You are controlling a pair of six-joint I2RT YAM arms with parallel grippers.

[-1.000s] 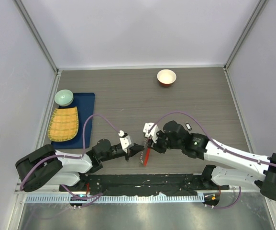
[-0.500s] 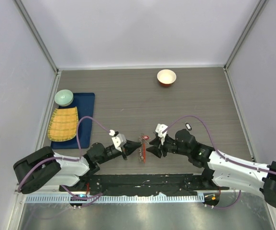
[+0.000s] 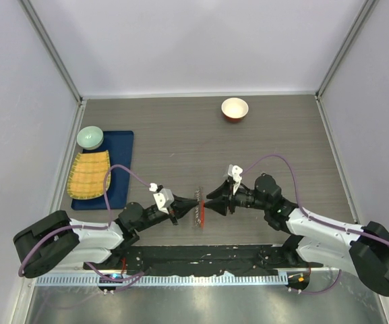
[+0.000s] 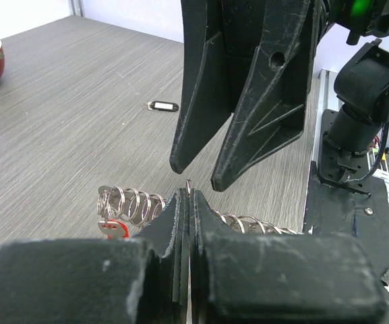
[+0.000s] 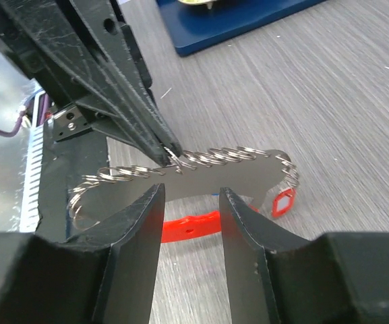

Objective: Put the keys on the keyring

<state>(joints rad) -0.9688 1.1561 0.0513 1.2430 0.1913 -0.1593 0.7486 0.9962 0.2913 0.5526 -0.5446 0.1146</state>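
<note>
Left gripper (image 4: 189,201): found clamped fully shut, a thin wire end of the keyring (image 4: 128,201) poking up between its tips. Found right gripper (image 5: 191,194) partly open and holding nothing, its tips pointed at the left gripper's from the opposite side, close but apart. Located keyring held up above the table (image 3: 181,135), between the two grippers and near the front edge: a silvery coiled loop, a flat silvery piece within it, and a red curved bar alongside on the right arm's side. Saw, in the right wrist view, the left tips meeting the coil about midway along its far run. Spotted red key (image 5: 283,201) at one end of the coil, touching it. Spotted oval key (image 4: 162,106) lying alone on the table, well apart from the keyring, beyond the right gripper. Noted bowl (image 3: 234,108) far back on the table, and tray (image 3: 123,169) at the left with a yellow mat (image 3: 90,174) on it.
</note>
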